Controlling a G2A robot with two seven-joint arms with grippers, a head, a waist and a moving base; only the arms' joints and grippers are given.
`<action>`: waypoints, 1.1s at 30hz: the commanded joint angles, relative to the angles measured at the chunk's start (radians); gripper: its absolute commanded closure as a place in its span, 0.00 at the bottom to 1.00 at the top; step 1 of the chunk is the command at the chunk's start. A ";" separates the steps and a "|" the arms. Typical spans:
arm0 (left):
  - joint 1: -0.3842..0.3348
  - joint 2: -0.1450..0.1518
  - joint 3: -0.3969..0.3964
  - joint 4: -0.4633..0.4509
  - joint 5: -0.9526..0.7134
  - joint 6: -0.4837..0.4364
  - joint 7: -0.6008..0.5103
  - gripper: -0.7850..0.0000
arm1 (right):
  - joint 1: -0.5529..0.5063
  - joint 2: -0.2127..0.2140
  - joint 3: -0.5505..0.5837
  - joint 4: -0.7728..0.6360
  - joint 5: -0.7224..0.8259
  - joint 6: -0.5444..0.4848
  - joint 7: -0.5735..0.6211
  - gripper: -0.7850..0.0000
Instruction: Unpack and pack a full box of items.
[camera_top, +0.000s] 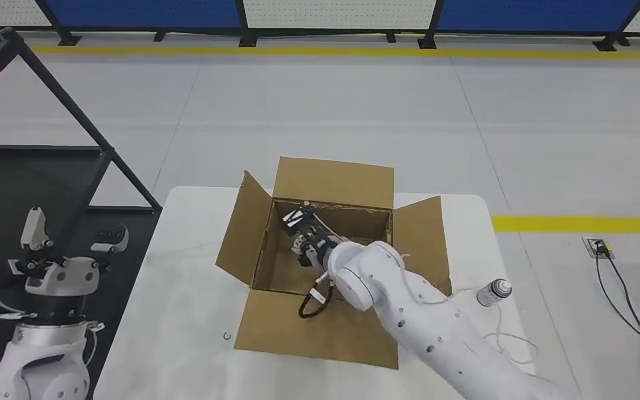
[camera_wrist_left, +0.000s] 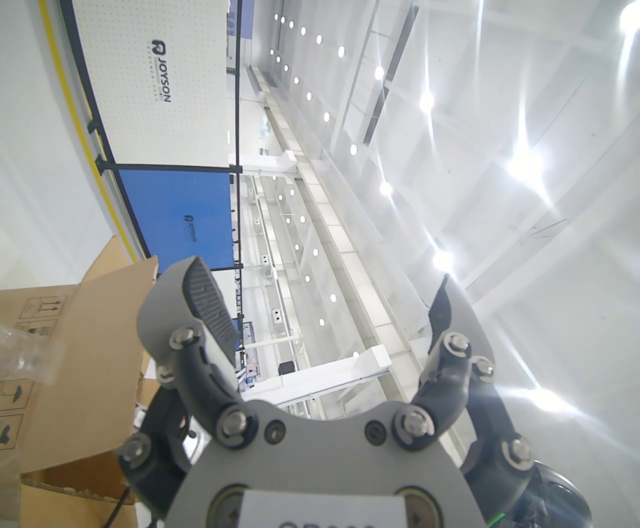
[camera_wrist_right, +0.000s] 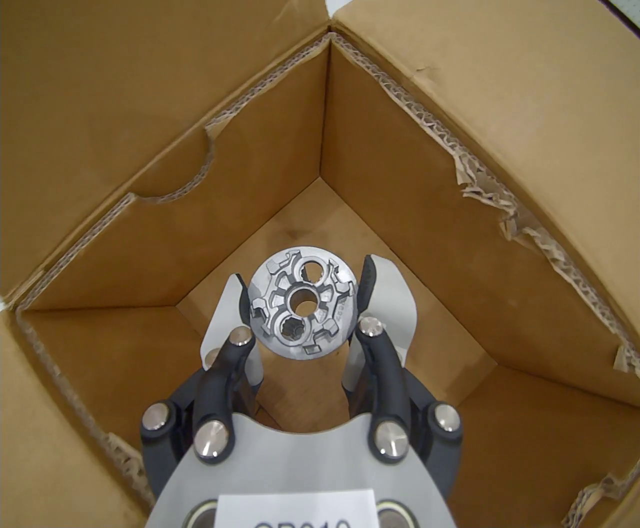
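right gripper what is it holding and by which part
A round metal disc, pinched by its rim on opposite sides, inside the cardboard box.

Brown box (camera_top: 333, 183), silver disc (camera_wrist_right: 326, 306) — white table (camera_top: 190, 300)

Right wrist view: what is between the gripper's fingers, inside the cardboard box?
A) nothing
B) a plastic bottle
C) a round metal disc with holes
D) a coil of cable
C: the right gripper has its fingers pressed against both sides of a round metal disc with holes, inside the cardboard box.
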 joint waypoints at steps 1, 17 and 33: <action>0.007 -0.001 -0.005 -0.002 -0.003 -0.006 0.006 0.00 | 0.044 -0.023 -0.013 0.091 0.038 -0.024 -0.005 1.00; 0.015 -0.003 0.002 -0.012 0.002 -0.013 0.016 0.00 | 0.165 -0.153 -0.079 0.498 0.150 -0.145 -0.061 1.00; 0.012 -0.002 -0.017 -0.019 -0.005 -0.008 0.016 0.00 | 0.172 -0.191 -0.062 0.577 0.140 -0.179 -0.094 0.00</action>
